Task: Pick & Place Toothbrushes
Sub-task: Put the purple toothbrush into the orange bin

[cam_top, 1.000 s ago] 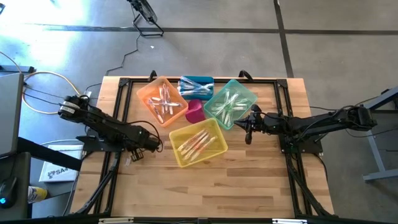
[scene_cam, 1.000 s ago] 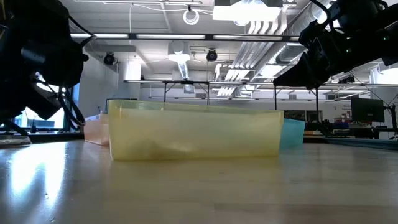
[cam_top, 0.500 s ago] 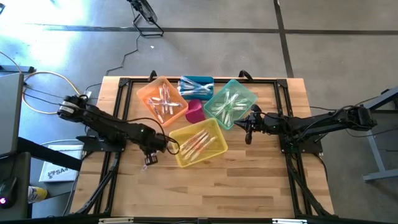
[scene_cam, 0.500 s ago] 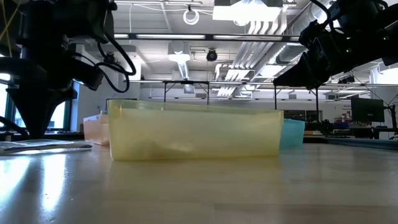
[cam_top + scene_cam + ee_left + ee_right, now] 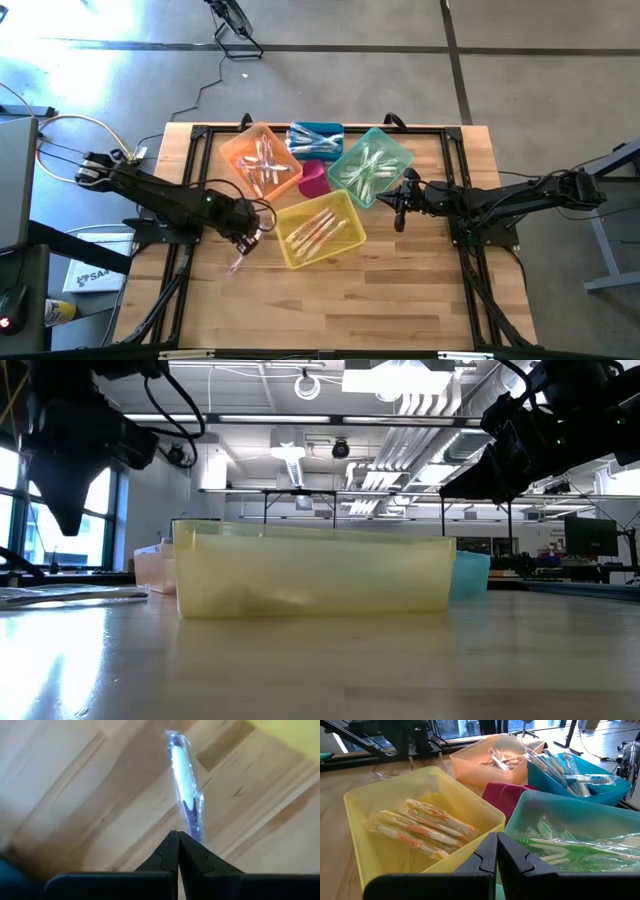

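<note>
A wrapped toothbrush (image 5: pixel 186 795) is lying on the table under the clenched, empty left pincer (image 5: pixel 250 240) at the yellow bin's (image 5: pixel 352 237) nine o'clock; a grasp is being needed next. The right pincer (image 5: pixel 400 207), clenched empty, is waiting.

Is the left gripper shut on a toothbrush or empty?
Empty: the left gripper is shut on nothing above the wrapped brush, which lies on the table.

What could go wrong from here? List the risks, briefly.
1. The left gripper may come to pinch the toothbrush only by its wrapper's end, so it may slip out or swing.
2. The toothbrush looks blue-accented, but the nearest bin is the yellow bin, which holds orange-accented ones; the blue bin lies beyond other bins, so a mis-sort or clipped rim is possible.
</note>
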{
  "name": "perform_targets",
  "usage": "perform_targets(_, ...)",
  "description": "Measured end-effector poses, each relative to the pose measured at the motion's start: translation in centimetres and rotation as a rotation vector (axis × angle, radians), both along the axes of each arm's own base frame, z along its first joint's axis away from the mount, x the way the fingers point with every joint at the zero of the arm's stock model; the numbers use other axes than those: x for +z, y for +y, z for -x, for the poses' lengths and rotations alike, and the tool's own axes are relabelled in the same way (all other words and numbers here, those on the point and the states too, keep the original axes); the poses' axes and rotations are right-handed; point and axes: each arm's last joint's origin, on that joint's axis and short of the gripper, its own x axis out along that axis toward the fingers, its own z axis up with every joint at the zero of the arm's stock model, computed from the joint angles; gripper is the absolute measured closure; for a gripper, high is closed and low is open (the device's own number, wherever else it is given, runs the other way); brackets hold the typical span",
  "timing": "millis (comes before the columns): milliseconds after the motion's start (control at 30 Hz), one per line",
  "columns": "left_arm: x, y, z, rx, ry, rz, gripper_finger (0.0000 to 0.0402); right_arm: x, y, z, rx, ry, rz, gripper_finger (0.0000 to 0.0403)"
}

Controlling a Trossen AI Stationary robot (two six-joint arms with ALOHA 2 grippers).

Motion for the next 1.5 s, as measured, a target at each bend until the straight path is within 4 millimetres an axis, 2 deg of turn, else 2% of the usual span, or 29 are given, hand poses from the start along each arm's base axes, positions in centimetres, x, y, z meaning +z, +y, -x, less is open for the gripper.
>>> perform_targets(200, 1.3, -0.3, 0.9, 0.184, -0.088, 0.059, 0.0401, 0.0, 0.0, 0.0, 0.000, -0.001, 0.000, 0.0399)
perform_targets(500, 1.1, -1.4, 0.1, 0.178, -0.144, 0.090, 0.0399, 0.0, 0.0, 0.0, 0.000, -0.001, 0.000, 0.0399)
perform_targets(633, 0.6, -1.5, -0.1, 0.174, -0.093, 0.099, 0.0371, 0.0, 0.0, 0.0, 0.000, -0.002, 0.000, 0.0399)
perform_targets(900, -0.4, -1.7, -0.8, 0.177, -0.045, 0.082, 0.0269, 0.0, 0.0, 0.0, 0.000, -0.002, 0.000, 0.0399)
perform_targets(1000, -1.0, -1.8, -1.2, 0.178, -0.030, 0.074, 0.0244, 0.0, 0.0, 0.0, 0.000, -0.002, 0.000, 0.0399)
perform_targets(1300, -3.3, -2.2, -2.2, 0.188, 0.082, 0.049, 0.0235, 0.0, 0.0, 0.0, 0.000, -0.002, 0.000, 0.0399)
perform_targets(1500, -4.3, -2.6, -3.1, 0.184, 0.092, 0.078, 0.0235, 0.0, 0.0, 0.0, 0.000, 0.000, 0.000, 0.0399)
